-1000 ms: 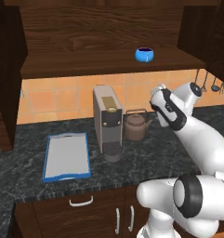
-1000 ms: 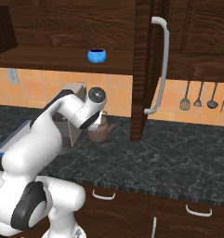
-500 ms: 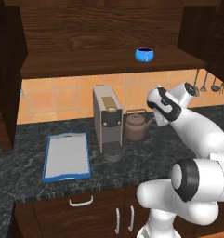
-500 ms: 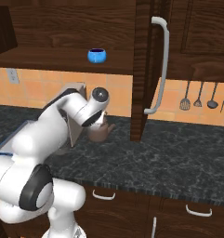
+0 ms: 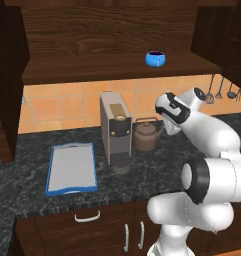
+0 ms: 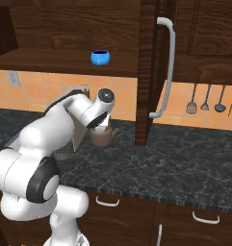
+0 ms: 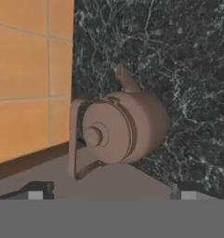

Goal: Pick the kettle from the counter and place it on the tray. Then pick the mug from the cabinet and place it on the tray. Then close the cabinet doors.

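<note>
The gripper point(image 7: 108, 195) has swung nearer the kettle point(image 7: 120, 128) at its twelve o'clock (jaws spread, empty), so grasping comes next.

I count one kettle point(image 5: 145, 137), one mug point(image 5: 155, 58), one tray point(image 5: 72, 168), one coffee machine point(image 5: 115, 131), and four hanging utensils point(image 6: 211, 100).

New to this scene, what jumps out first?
The white arm bends over the counter, its hand close to the brown kettle that stands right of the coffee machine; in the hand view the kettle sits just ahead of the pincer. The bright blue mug sits alone on the shelf of the open cabinet. The blue-rimmed tray lies bare left of the machine.
</note>
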### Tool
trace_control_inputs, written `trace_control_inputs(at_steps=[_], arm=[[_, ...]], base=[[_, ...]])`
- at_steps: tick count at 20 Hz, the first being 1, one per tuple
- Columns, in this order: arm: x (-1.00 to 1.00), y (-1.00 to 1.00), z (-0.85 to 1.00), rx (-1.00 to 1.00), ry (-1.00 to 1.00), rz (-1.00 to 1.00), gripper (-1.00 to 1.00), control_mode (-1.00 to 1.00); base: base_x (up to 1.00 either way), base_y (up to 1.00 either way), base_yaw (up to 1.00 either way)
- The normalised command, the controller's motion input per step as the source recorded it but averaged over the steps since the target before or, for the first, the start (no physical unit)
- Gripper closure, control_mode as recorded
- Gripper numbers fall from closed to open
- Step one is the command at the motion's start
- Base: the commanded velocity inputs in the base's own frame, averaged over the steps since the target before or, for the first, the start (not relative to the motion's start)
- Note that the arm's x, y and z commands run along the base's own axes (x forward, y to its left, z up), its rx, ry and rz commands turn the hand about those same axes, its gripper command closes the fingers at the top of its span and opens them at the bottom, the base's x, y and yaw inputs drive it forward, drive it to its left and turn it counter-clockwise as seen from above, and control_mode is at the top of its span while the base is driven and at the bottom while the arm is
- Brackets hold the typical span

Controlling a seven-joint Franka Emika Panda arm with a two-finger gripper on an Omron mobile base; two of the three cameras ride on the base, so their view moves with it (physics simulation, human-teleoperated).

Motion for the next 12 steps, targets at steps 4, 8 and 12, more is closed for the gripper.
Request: trace_control_inputs(at_steps=[4, 8, 12], arm=[[0.28, 0.0, -0.09, 0.0, 0.06, 0.0, -1.0, -1.0], [0.33, 0.0, -0.15, 0.0, 0.07, 0.0, -1.0, -1.0], [0.33, 0.0, -0.16, 0.0, 0.06, 0.0, -1.0, -1.0]], base=[[0.0, 0.0, 0.0], [0.0, 0.0, 0.0], [0.0, 0.0, 0.0]])
